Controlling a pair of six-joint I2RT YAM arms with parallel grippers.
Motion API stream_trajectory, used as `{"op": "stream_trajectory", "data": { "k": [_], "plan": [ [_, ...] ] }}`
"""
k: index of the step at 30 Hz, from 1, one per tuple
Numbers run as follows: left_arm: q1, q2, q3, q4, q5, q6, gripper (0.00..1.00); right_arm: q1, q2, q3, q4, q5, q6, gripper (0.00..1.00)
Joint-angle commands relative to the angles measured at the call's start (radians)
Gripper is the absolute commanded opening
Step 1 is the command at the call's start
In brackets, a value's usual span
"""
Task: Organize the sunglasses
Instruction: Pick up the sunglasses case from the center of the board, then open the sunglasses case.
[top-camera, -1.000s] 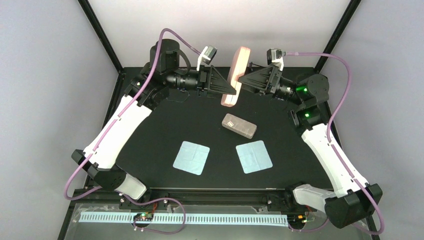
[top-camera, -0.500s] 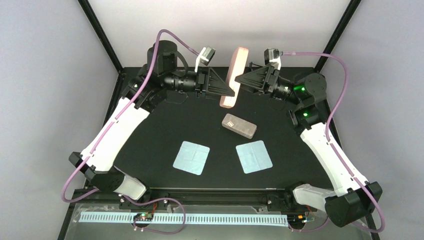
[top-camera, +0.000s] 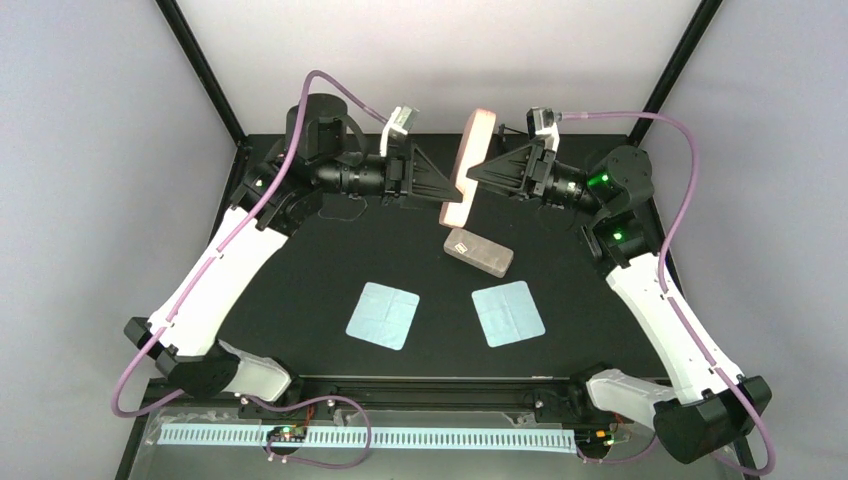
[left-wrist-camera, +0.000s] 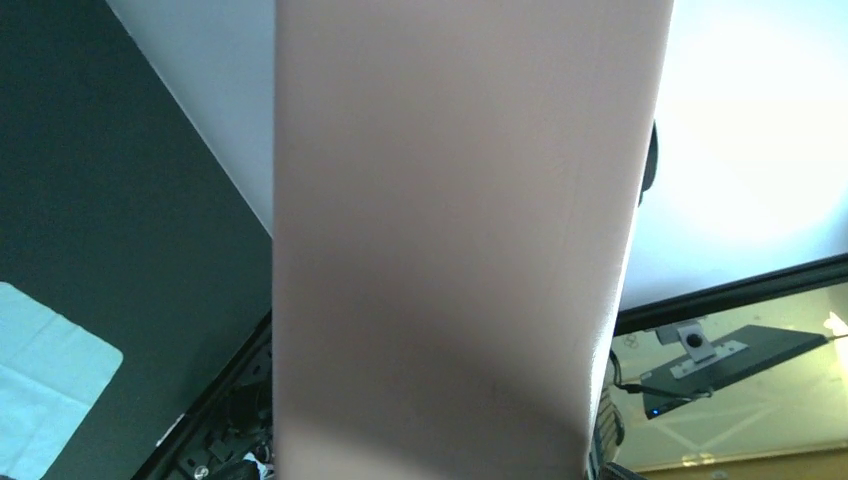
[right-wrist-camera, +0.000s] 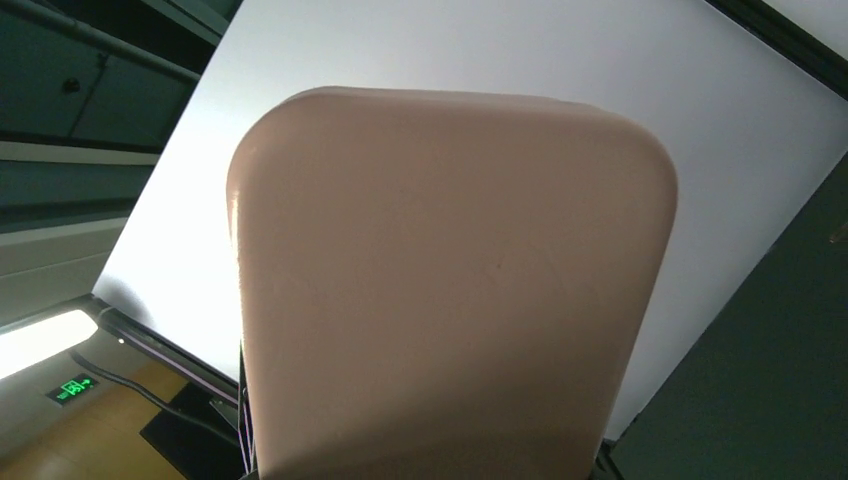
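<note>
While both arms reach in at the back of the table (top-camera: 300, 290), we see the left gripper (top-camera: 458, 186) and the right gripper (top-camera: 474, 174) each clamped on the pink case (top-camera: 471, 140), which they hold upright in the air from opposite sides. Both wrist views show little but that case. We make out no sunglasses. We count one pink case, one grey case (top-camera: 479, 252) and two pale blue cloths (top-camera: 382, 315) (top-camera: 508, 313).
</note>
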Motion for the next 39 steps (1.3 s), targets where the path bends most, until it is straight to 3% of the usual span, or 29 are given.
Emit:
{"op": "stream_trajectory", "data": {
  "k": [1,10,18,24,31,39],
  "plan": [
    [-0.003,-0.043,-0.031,-0.034,-0.050,0.035,0.87,0.009,-0.037,0.034,-0.065,-0.021,-0.070,0.37],
    [-0.014,-0.045,-0.017,-0.069,-0.122,0.087,0.86,0.011,-0.042,0.037,-0.125,-0.017,-0.093,0.21],
    [-0.056,-0.008,0.017,-0.153,-0.231,0.141,0.79,0.018,-0.054,0.036,-0.168,-0.030,-0.111,0.18],
    [-0.056,-0.053,-0.042,-0.146,-0.315,0.147,0.73,0.019,-0.066,0.027,-0.166,-0.030,-0.101,0.16],
    [-0.055,-0.078,-0.045,-0.085,-0.277,0.134,0.82,0.019,-0.077,0.012,-0.206,-0.041,-0.133,0.12],
    [-0.053,-0.101,-0.009,-0.013,-0.399,0.090,0.87,0.025,-0.071,0.018,-0.246,-0.074,-0.186,0.03]
  ]
}}
